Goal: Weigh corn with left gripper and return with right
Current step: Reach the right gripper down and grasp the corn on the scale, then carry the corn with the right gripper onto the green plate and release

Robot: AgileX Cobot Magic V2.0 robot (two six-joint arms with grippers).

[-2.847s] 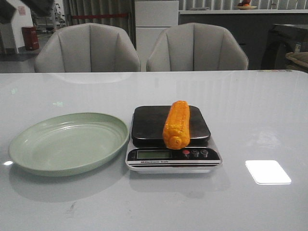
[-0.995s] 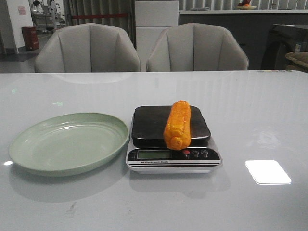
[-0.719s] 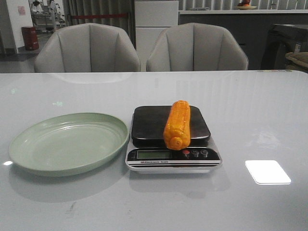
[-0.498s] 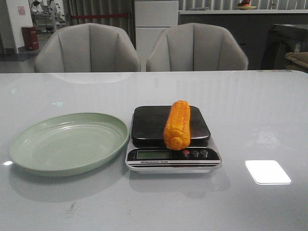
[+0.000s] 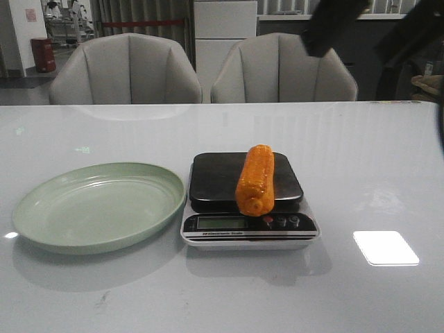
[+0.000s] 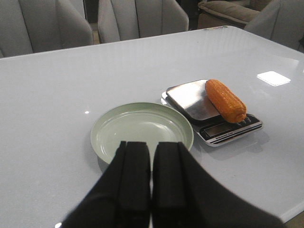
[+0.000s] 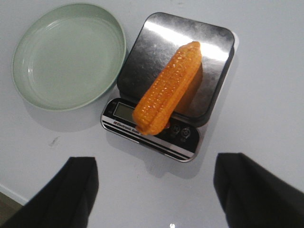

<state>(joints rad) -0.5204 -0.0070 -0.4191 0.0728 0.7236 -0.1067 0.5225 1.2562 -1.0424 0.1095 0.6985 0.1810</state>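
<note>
The orange-yellow corn (image 5: 255,179) lies lengthwise on the black platform of the scale (image 5: 215,177), its near end over the display. It also shows in the left wrist view (image 6: 225,99) and the right wrist view (image 7: 167,90). My right gripper (image 5: 371,28) is open, high above the table on the near side of the scale; in its own view the gripper (image 7: 156,190) has its fingers (image 7: 78,190) spread wide above the corn and scale (image 7: 152,52). My left gripper (image 6: 152,152) is shut and empty, drawn back over the near left, above the plate.
An empty pale green plate (image 5: 97,205) sits left of the scale; it also shows in the left wrist view (image 6: 142,128) and the right wrist view (image 7: 66,57). Two grey chairs (image 5: 125,69) stand behind the table's far edge.
My right gripper has come into the front view at the top right. The left arm left the top left corner earlier. The corn, scale and plate have not moved.
</note>
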